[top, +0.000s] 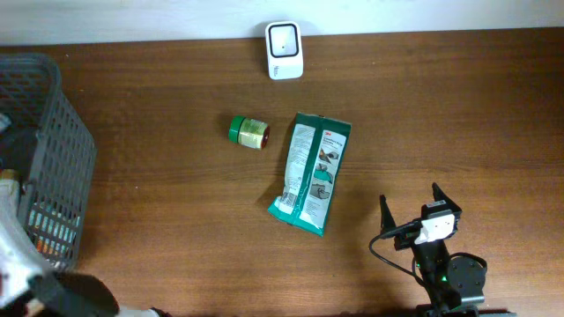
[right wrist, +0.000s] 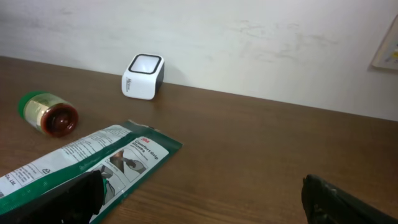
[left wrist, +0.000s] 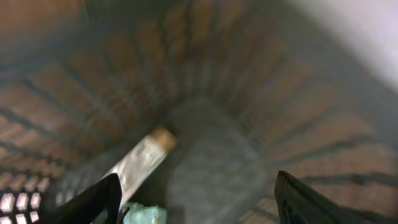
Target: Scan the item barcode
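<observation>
A white barcode scanner [top: 284,50] stands at the table's back edge, also seen in the right wrist view [right wrist: 143,76]. A green and white packet [top: 313,173] lies flat mid-table, with a small green-lidded jar [top: 248,132] on its side to its left. My right gripper [top: 409,195] rests open near the front right, its fingers wide with bare wood between them [right wrist: 200,186]; the packet [right wrist: 93,162] lies by its left finger. My left gripper [left wrist: 198,186] is open over the basket, in a blurred view, above a silvery tube [left wrist: 140,165] and a teal item [left wrist: 146,214].
A grey mesh basket [top: 53,158] holding several items stands at the table's left edge, with my blurred left arm [top: 18,264] reaching over it. A white wall runs behind the table. The jar [right wrist: 46,113] lies left of the packet in the right wrist view.
</observation>
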Motion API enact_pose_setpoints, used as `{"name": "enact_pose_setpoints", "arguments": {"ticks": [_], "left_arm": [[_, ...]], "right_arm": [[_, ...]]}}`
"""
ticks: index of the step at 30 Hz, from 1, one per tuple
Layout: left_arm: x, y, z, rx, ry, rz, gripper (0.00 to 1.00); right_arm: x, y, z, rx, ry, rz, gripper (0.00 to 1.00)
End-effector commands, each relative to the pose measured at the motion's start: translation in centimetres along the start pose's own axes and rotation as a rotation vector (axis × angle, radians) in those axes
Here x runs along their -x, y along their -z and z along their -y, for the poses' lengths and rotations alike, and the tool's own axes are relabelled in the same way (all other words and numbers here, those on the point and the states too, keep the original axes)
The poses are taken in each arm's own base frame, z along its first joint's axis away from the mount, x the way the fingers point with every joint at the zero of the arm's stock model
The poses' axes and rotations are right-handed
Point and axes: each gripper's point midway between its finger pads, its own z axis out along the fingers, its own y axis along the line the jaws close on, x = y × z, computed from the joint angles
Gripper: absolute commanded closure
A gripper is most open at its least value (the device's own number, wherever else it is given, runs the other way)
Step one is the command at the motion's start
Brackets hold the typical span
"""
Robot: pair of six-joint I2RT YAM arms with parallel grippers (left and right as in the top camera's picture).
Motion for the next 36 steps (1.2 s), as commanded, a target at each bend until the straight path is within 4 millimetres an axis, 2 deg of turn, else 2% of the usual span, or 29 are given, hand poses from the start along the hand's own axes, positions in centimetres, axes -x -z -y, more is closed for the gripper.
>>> {"name": "enact_pose_setpoints", "arguments": {"ticks": [1,4,8,10,12,15,19,20,22,23,24,27,28,30,31,32,34,36], "left_arm": [[-4.0,-6.0,-2.0,0.047,0.056,-0.19,0.24],[-9.4,-10.6,-2.7,0.104,0.028,-0.387,0.29],[-15.8,-13.9,-4.5,0.221,-0.011,-0.607,0.31],[-17.8,-14.9,-4.8,0.238,-0.023,-0.672,0.33],[-19.1,-15.6,-4.9,0.248,-0.031,-0.713,0.34],[-19.9,-16.1,-5.1,0.257,-0.038,-0.733,0.34],[-20.1,-16.2,-5.1,0.258,-0.039,-0.738,0.57],[-20.1,-16.2,-5.1,0.258,-0.039,-0.738,0.67],[-20.1,-16.2,-5.1,0.257,-0.039,-0.737,0.81],[-19.8,-16.2,-5.1,0.26,-0.039,-0.73,0.97],[-19.3,-16.2,-5.1,0.263,-0.041,-0.719,1.0],[-15.5,-15.2,-4.7,0.252,-0.052,-0.658,1.0],[-13.5,-14.1,-4.2,0.242,-0.049,-0.626,1.0],[-11.9,-12.7,-3.7,0.229,-0.049,-0.616,1.0],[-12.0,-12.2,-3.7,0.233,-0.053,-0.634,0.73],[-13.1,-11.9,-4.0,0.244,-0.062,-0.677,0.41],[-14.9,-12.1,-4.4,0.257,-0.072,-0.727,0.32],[-17.6,-12.8,-5.2,0.28,-0.084,-0.783,0.3]], "right_arm": [[-0.3,0.0,0.0,-0.003,0.009,-0.005,0.02],[-0.3,0.0,0.0,-0.003,0.009,-0.005,0.02],[-0.3,0.0,0.0,-0.003,0.009,-0.005,0.02],[-0.3,0.0,0.0,-0.003,0.009,-0.005,0.02],[-0.3,0.0,0.0,-0.003,0.009,-0.005,0.02],[-0.3,0.0,0.0,-0.003,0.009,-0.005,0.01],[-0.3,0.0,0.0,-0.003,0.009,-0.005,0.02],[-0.3,0.0,0.0,-0.003,0.009,-0.005,0.02],[-0.3,0.0,0.0,-0.003,0.009,-0.005,0.02],[-0.3,0.0,0.0,-0.003,0.009,-0.005,0.02],[-0.3,0.0,0.0,-0.003,0.009,-0.005,0.02],[-0.3,0.0,0.0,-0.003,0.009,-0.005,0.02],[-0.3,0.0,0.0,-0.003,0.009,-0.005,0.02],[-0.3,0.0,0.0,-0.003,0.009,-0.005,0.01],[-0.3,0.0,0.0,-0.003,0.009,-0.005,0.02],[-0.3,0.0,0.0,-0.003,0.009,-0.005,0.02],[-0.3,0.0,0.0,-0.003,0.009,-0.005,0.02],[-0.3,0.0,0.0,-0.003,0.009,-0.005,0.02]]}}
